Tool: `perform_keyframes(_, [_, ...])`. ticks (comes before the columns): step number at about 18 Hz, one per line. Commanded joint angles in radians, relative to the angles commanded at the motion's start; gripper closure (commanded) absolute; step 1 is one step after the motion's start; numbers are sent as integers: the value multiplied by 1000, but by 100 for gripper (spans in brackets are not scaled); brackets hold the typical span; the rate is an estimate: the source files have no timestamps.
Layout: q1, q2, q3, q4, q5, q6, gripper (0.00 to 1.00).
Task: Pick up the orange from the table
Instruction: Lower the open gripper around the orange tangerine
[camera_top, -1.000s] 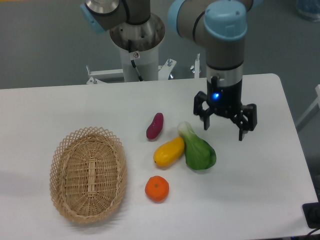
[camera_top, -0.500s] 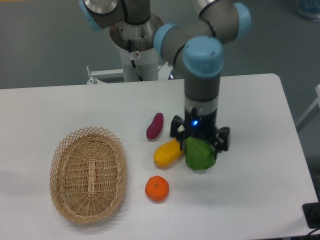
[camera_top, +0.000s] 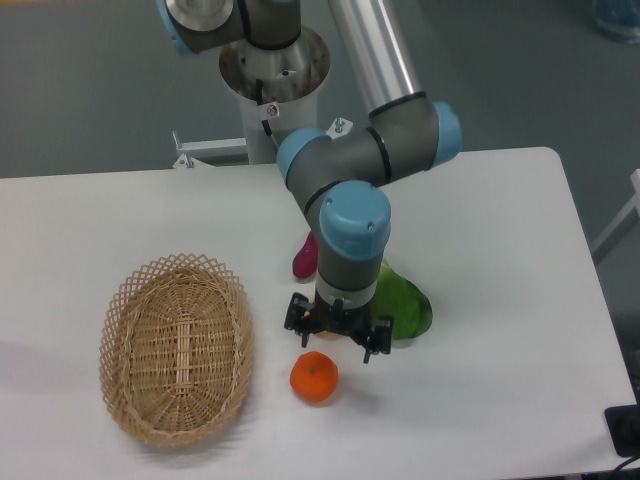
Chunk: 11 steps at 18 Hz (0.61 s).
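claw (camera_top: 337, 334) swung left, now spread above orange (camera_top: 314, 377); green vegetable (camera_top: 403, 303) beside, basket (camera_top: 176, 346) left.

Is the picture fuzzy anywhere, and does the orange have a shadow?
In the fixed camera view, the whole picture is a little soft, but the orange and the basket are clear enough to see. The orange casts a faint grey shadow on the white table to its right. The gripper above it looks dark, but its fingers are easy to make out. Lighting is even, with no strong glare.
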Motion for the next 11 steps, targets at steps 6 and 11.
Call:
perform_keyframes(6, [-25,-44,-15,57,14,-17,0])
perform_keyframes(11, [-25,-66,-14,71,14,-15,0])
